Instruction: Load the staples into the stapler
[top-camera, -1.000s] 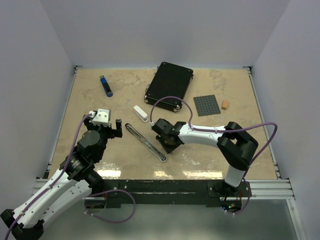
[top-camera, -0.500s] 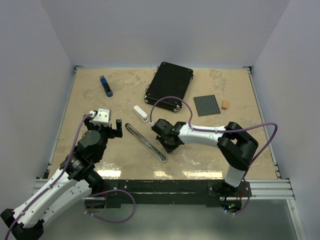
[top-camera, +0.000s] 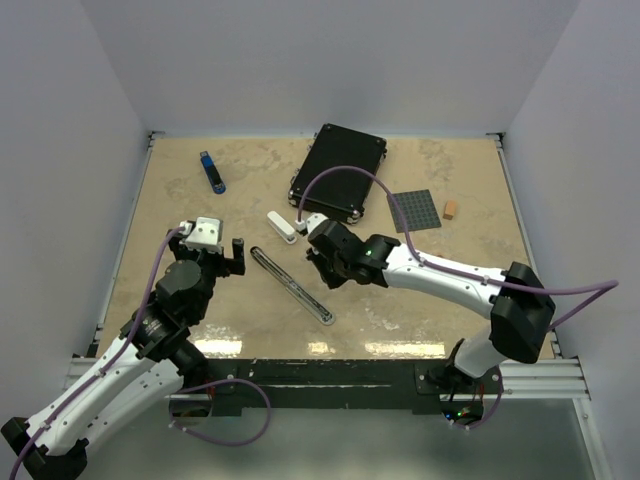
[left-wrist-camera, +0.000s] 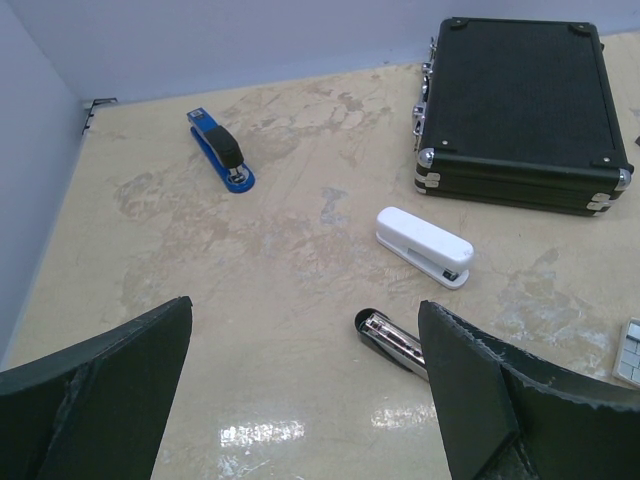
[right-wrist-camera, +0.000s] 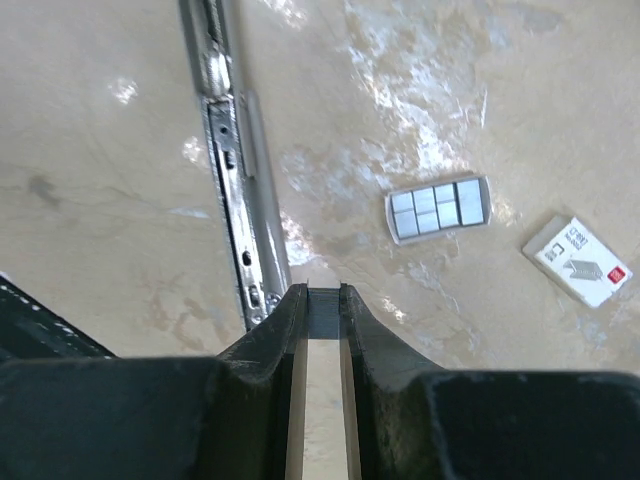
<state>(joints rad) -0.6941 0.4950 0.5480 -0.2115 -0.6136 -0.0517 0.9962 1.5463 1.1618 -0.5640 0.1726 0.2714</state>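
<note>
While blk case (top-camera: 339, 170) sits shut, gray-celled tray (right-wrist-camera: 438, 210) lies near staples box (right-wrist-camera: 580, 262).

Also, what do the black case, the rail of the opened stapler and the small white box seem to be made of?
Black case: finely textured matte black panels, perhaps plastic or leatherette; bright corners and fittings look like metal.
Rail: bare silvery metal, glossy, with punched holes.
Small white box: probably thin matte cardboard, printed in red and grey.

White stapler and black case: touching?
Apart. The left wrist view shows bare table between the white stapler and the black case.
</note>
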